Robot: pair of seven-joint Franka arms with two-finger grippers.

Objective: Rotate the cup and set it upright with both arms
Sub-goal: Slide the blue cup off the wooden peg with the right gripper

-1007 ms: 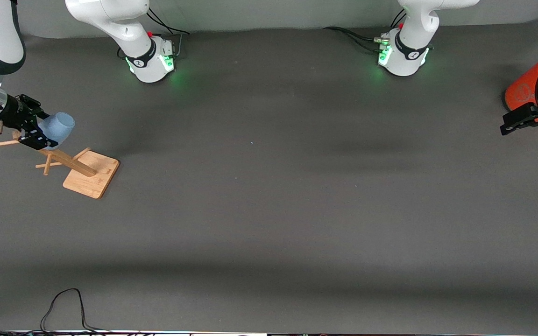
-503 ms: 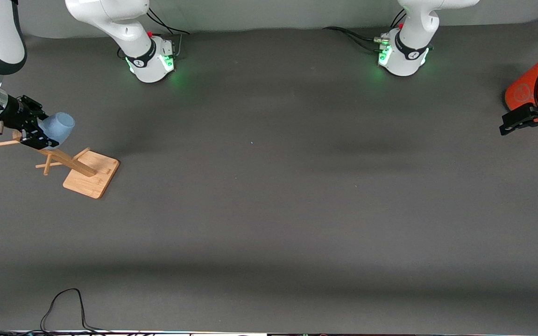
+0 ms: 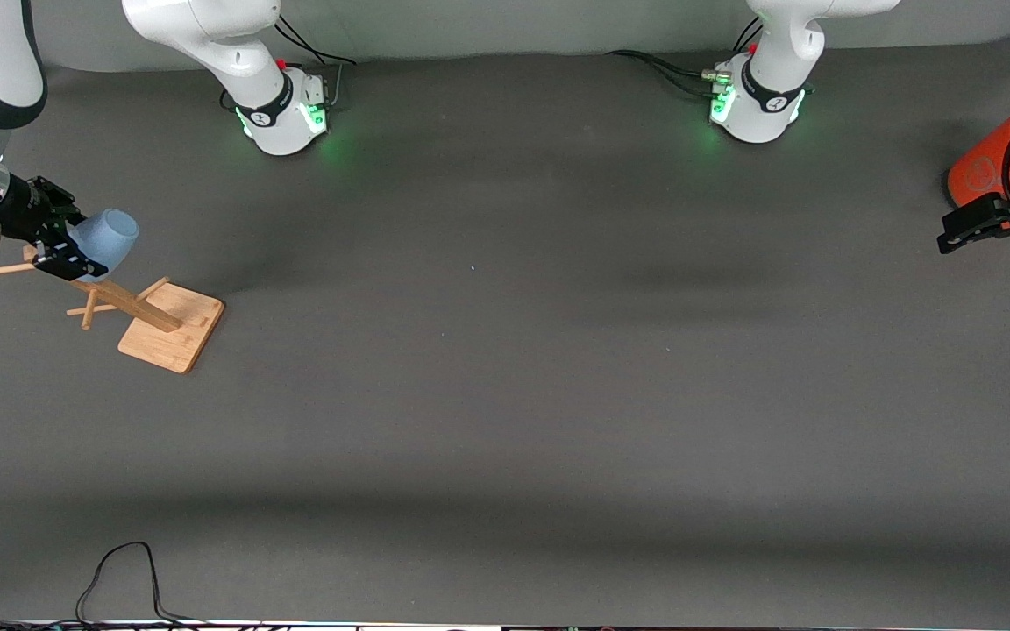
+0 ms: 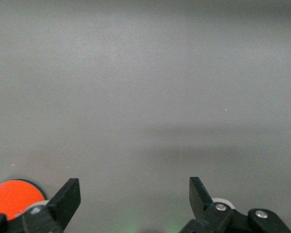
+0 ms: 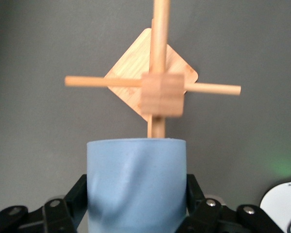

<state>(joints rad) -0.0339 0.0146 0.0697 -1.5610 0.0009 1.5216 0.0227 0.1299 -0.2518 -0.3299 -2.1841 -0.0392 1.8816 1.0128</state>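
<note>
1. The right arm's black two-finger gripper (image 3: pixel 75 252) is closed on the small pale-blue handleless cup (image 3: pixel 108 240), which is up in the air above the wooden peg rack with its flat square bamboo base (image 3: pixel 174 329), at the right arm's end of the dark grey table (image 3: pixel 505 394).
2. In the right wrist view the cup (image 5: pixel 137 182) sits squarely between the gripper's fingers (image 5: pixel 70 201), one on each side wall, and its body runs straight out from the gripper (image 5: pixel 136 213) toward the rack's square post top and crossed dowels (image 5: pixel 161 92) just under it.
3. In the front view the cup lies roughly sideways, its closed base pointing away from the gripper toward the middle of the table, so it is not upright.
4. The left arm's black gripper (image 3: pixel 987 226) waits over the left arm's end of the table, just beside the large orange cylinder with a grey top (image 3: pixel 1000 158). Its fingers (image 4: pixel 65 201) stand wide apart with nothing between them.
5. Judged from this, the pickup is done. Carrying the cup toward the middle, passing it to the left gripper, turning it mouth-up and setting it down all remain.
6. The two grippers are well apart, nearly the whole table between them.
</note>
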